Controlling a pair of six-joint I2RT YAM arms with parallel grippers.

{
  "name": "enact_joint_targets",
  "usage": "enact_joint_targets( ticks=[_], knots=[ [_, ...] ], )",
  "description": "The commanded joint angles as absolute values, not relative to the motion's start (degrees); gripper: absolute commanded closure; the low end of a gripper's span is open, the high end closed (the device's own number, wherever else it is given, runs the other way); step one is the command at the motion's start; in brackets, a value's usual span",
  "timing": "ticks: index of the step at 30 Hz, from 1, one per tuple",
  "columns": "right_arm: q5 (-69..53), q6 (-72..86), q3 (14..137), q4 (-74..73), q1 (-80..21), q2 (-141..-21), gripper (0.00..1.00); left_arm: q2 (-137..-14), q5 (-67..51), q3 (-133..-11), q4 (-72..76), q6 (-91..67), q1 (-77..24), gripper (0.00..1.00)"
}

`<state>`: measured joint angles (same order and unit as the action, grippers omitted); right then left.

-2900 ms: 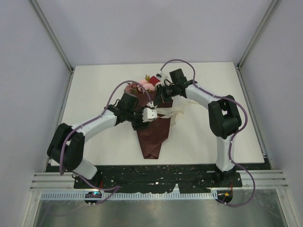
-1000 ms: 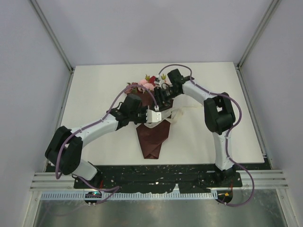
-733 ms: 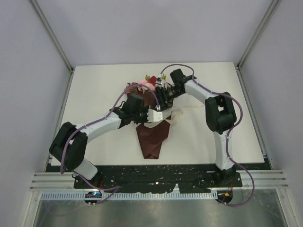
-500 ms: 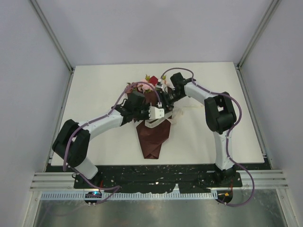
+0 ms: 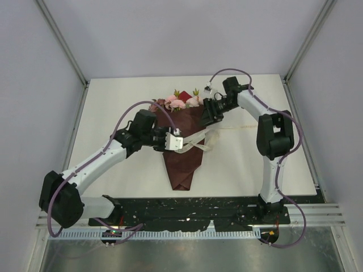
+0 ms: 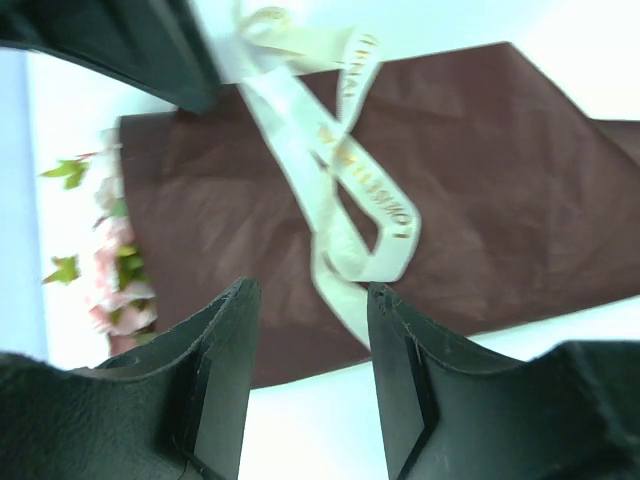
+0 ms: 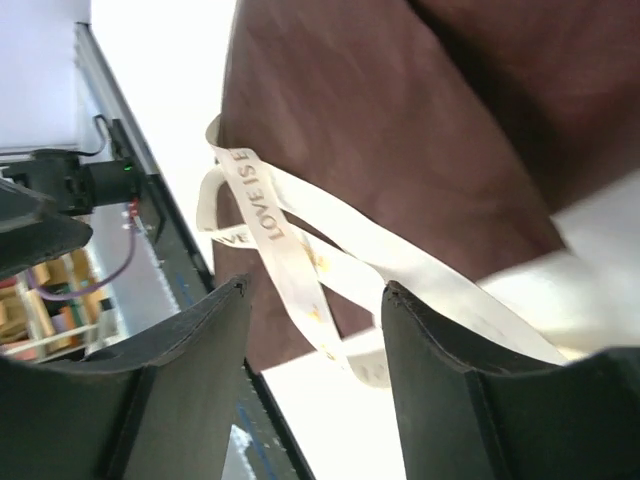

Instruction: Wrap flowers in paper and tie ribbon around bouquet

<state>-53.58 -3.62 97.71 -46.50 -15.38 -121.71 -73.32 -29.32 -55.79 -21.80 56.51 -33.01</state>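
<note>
The bouquet (image 5: pixel 182 156) is lying on the white table (image 5: pixel 113 102) between the two arms, its point aiming at the near edge and the flowers (image 5: pixel 177 103) showing at the far, wide end. The stems are lying hidden inside the maroon paper (image 6: pixel 480 180). The cream ribbon (image 5: pixel 195 146) is crossing the middle of the cone in loose loops, but no view is showing whether it is knotted. The left gripper (image 6: pixel 312 300) is hovering over that crossing with its jaws parted and holding nothing, the ribbon lying on the paper beyond them. The right gripper (image 7: pixel 315 290) is hanging by the cone's upper right edge, jaws likewise spread, a ribbon strand lying unpinched beyond the fingertips. Another strand is disappearing behind its right finger (image 7: pixel 450 400), and a pale blur is covering that corner.
</note>
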Motion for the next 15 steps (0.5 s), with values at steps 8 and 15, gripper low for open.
enact_joint_targets(
  ticks=[8, 15],
  knots=[
    [-30.62, -36.01, 96.95, -60.38, -5.89, -113.91, 0.29, -86.12, -31.82, -61.69, -32.16, 68.1, -38.67, 0.4],
    [-16.79, -43.06, 94.22, -52.83, -2.64, -115.84, 0.21, -91.58, -29.36, -65.12, -33.57, 69.43, -39.99, 0.38]
  ],
)
